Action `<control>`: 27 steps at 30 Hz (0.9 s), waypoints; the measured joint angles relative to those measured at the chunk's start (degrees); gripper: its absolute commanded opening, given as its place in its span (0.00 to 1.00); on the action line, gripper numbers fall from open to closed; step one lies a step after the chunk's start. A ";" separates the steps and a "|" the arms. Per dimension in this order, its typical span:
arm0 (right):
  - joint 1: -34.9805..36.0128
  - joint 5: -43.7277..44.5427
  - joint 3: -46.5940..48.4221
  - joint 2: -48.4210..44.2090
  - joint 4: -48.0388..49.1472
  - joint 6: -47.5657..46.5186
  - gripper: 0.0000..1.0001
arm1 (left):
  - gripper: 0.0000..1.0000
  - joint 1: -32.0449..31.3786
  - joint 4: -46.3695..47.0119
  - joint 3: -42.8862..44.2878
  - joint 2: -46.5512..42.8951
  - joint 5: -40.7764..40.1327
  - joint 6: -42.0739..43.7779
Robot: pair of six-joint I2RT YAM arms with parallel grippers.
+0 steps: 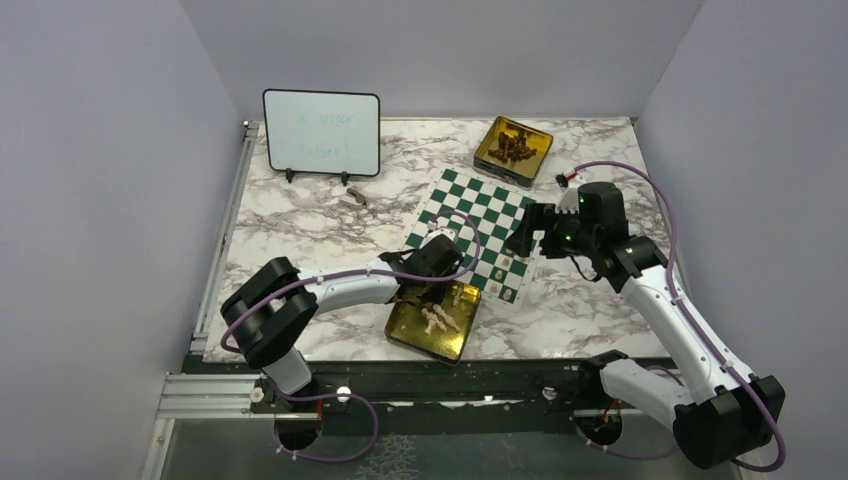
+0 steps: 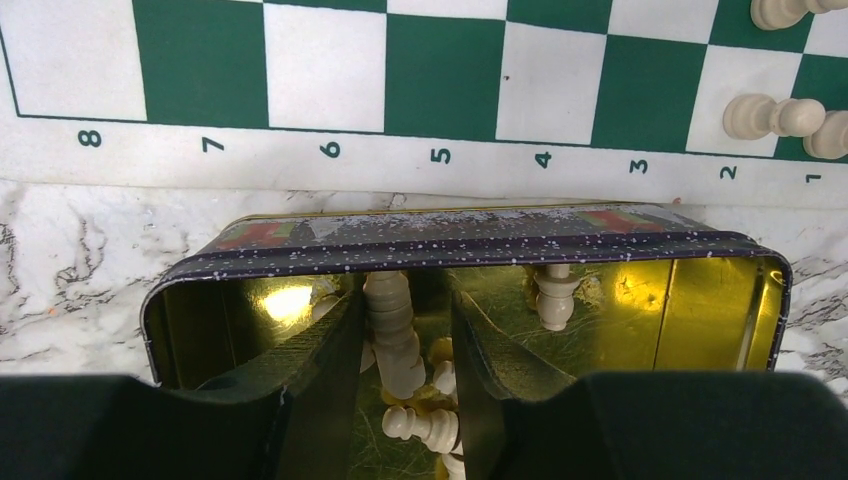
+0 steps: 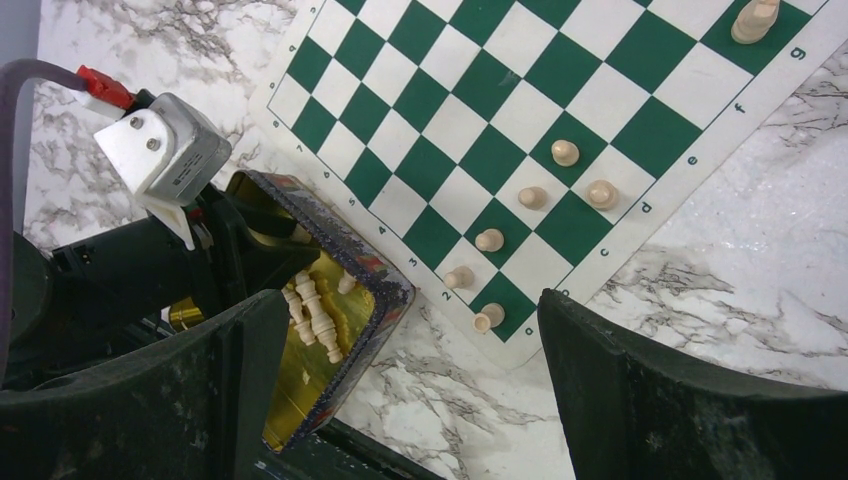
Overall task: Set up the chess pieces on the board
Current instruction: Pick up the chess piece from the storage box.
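The green and white board (image 1: 480,215) lies mid-table. Several cream chess pieces (image 3: 533,197) stand on its near corner squares, and more lie in an open gold tin (image 1: 455,352) just in front of it. My left gripper (image 2: 405,300) reaches down into that tin (image 2: 470,245), its fingers on either side of a long cream piece (image 2: 395,335). The piece rests against the left finger, and a narrow gap shows at the right finger. My right gripper (image 3: 410,300) hovers wide open over the board's near right corner, holding nothing.
A second gold tin (image 1: 513,150) holding dark brown pieces sits behind the board. A black-framed whiteboard (image 1: 321,133) stands at the back left, with a small object (image 1: 355,199) on the marble in front of it. Pale walls enclose the table.
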 measured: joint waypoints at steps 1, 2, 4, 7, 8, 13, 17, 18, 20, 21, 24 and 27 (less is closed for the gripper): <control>0.00 0.00 0.00 0.00 0.00 0.00 1.00 | 0.37 0.00 -0.07 0.00 0.00 0.02 0.00; 0.00 0.00 0.00 0.00 0.02 0.00 1.00 | 0.37 -0.04 -0.11 0.00 0.00 0.02 0.02; 0.00 0.00 0.00 0.00 0.00 0.00 1.00 | 0.36 -0.09 -0.17 0.00 0.00 0.02 0.15; 0.00 0.00 0.00 -0.02 0.00 0.00 1.00 | 0.35 -0.09 -0.39 -0.02 0.00 0.02 0.66; 0.00 0.00 0.00 -0.02 -0.02 0.00 1.00 | 0.34 -0.09 -0.39 -0.07 0.00 0.02 0.70; 0.00 -0.04 0.00 -0.26 0.02 0.02 1.00 | 0.26 -0.11 -0.46 -1.07 0.00 0.00 0.92; 0.00 -0.42 -0.07 -0.81 0.37 0.26 1.00 | 0.20 -0.11 -0.42 -1.07 -0.04 0.02 1.25; 0.00 -0.48 -0.13 -0.92 0.50 0.39 1.00 | 0.19 -0.11 -0.42 -1.07 -0.07 0.02 1.44; 0.00 -0.55 -0.33 -1.11 0.74 0.70 1.00 | 0.19 -0.17 -0.42 -1.09 -0.33 0.11 2.05; 0.00 -0.61 -0.46 -1.11 0.74 0.96 1.00 | 0.19 -0.22 -0.42 -1.14 -0.72 0.39 2.54; 0.00 -1.53 -0.92 -1.07 0.87 1.60 0.98 | 0.19 -0.39 0.02 -1.57 -2.89 1.01 4.31; 0.00 -4.00 -1.73 -0.90 1.68 2.12 0.86 | 0.18 -0.63 1.38 -2.58 -7.56 1.64 6.54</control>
